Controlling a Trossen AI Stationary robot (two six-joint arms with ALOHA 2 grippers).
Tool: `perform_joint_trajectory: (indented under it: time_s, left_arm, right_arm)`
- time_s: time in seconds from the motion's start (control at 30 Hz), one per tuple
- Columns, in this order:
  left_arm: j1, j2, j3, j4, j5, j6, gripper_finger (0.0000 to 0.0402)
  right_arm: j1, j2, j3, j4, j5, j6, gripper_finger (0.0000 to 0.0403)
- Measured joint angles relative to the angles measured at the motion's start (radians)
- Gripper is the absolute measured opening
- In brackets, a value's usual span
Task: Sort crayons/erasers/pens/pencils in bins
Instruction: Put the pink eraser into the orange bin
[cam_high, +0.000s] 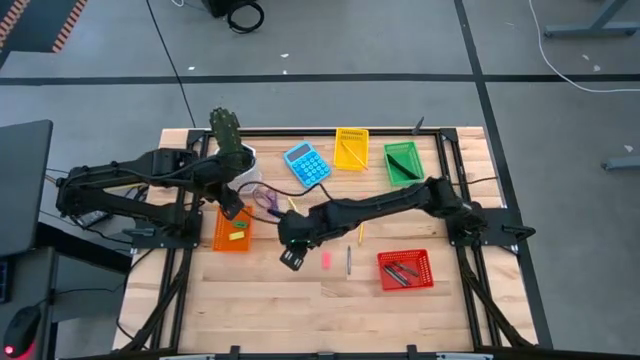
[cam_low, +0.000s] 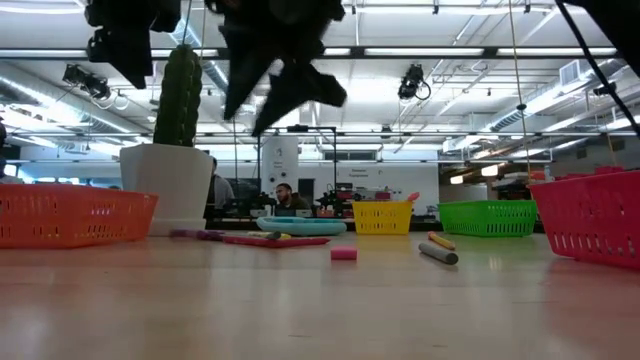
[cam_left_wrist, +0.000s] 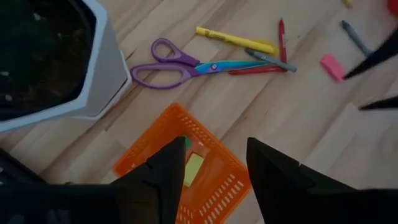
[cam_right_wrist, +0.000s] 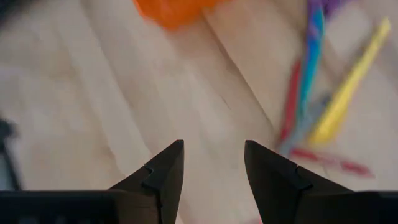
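Note:
My left gripper (cam_left_wrist: 214, 149) hangs open over the orange bin (cam_left_wrist: 186, 168), which holds green and yellowish erasers (cam_left_wrist: 194, 169). My right gripper (cam_high: 291, 260) hovers open above bare table between the orange bin (cam_high: 232, 230) and a pink eraser (cam_high: 326, 260); nothing is between its fingers (cam_right_wrist: 214, 146). A grey stick (cam_high: 348, 261) lies flat beside the pink eraser. A yellow stick (cam_left_wrist: 236, 40), a red crayon (cam_left_wrist: 282, 34) and a grey pen (cam_left_wrist: 270, 60) lie on the table by the scissors. The red bin (cam_high: 405, 270) holds dark pens, and the yellow bin (cam_high: 351, 148) holds pencils.
Purple-handled scissors (cam_left_wrist: 180, 65) lie near the white plant pot (cam_left_wrist: 56, 62), which stands just beyond the orange bin. A blue calculator (cam_high: 307, 163) and the green bin (cam_high: 403, 162) sit along the far side. Bare wood stretches along the near edge.

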Motion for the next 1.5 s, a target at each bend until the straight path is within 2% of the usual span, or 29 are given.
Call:
perform_joint_trajectory:
  time_s: [0.1,0.3,0.53,0.63,1.0,1.23,1.5]
  left_arm:
    - [0.0,-0.015,0.0,0.001,0.0,-0.009,0.0177]
    - [0.0,-0.032,0.0,0.002,0.0,-0.044,0.0173]
    - [0.0,-0.03,0.0,0.003,0.0,-0.045,0.0177]
    - [0.0,-0.031,0.0,0.003,0.0,-0.044,0.0175]
    - [-0.014,-0.031,0.0,-0.001,0.015,-0.042,0.0176]
    - [-0.051,-0.031,0.0,-0.002,0.015,-0.053,0.0173]
    - [-0.061,-0.031,0.0,-0.002,0.015,-0.053,0.0174]
  right_arm:
    - [0.007,0.031,0.004,-0.081,-0.011,0.063,0.0174]
    - [0.009,0.086,-0.001,-0.264,-0.128,0.366,0.0174]
    - [0.012,0.157,-0.003,-0.284,-0.198,0.686,0.0174]
    - [0.013,0.154,-0.003,-0.28,-0.201,0.761,0.0174]
    - [0.015,0.151,-0.024,-0.28,-0.179,0.844,0.0174]
    - [0.015,0.149,-0.096,-0.243,-0.213,0.862,0.0174]
    - [0.015,0.148,-0.102,-0.233,-0.21,0.868,0.0173]
